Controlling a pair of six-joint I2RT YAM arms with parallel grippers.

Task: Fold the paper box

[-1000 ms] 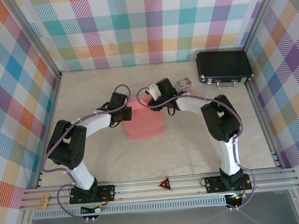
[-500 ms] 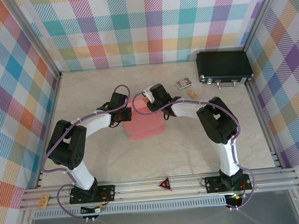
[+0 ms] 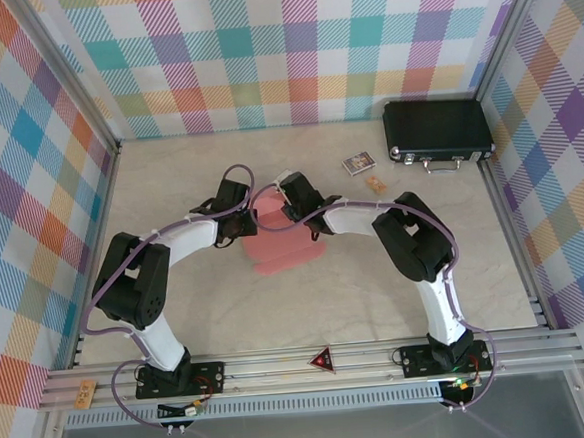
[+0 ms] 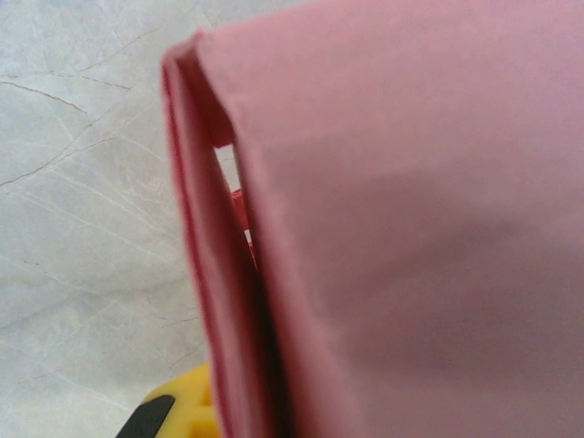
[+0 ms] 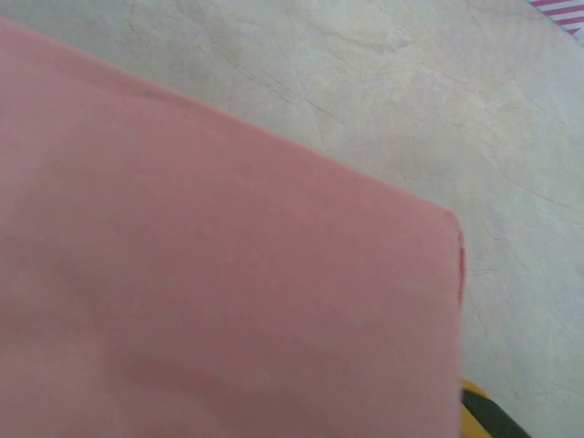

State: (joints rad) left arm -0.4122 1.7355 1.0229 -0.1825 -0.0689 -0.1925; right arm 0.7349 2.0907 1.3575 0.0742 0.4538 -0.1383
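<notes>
The salmon-pink paper box (image 3: 286, 247) lies mid-table, partly folded, with both arms meeting at its far edge. My left gripper (image 3: 240, 219) is at the box's far left corner. In the left wrist view a doubled upright wall of the box (image 4: 219, 301) runs down beside my yellow finger (image 4: 178, 412), pinched there. My right gripper (image 3: 287, 205) sits over the far edge, just right of the left one. In the right wrist view a pink panel (image 5: 228, 274) covers the jaws, leaving just a yellow fingertip (image 5: 479, 415) showing at its right edge.
A black hard case (image 3: 437, 129) stands at the back right corner. A small printed card (image 3: 359, 161) and a small tan piece (image 3: 375, 183) lie left of it. Aluminium rails bound the table, with a red triangle (image 3: 322, 358) on the near rail.
My right gripper has slid left and nearer along the box's far edge, uncovering the small tan piece, and its jaws have narrowed. The left gripper has stayed put.
</notes>
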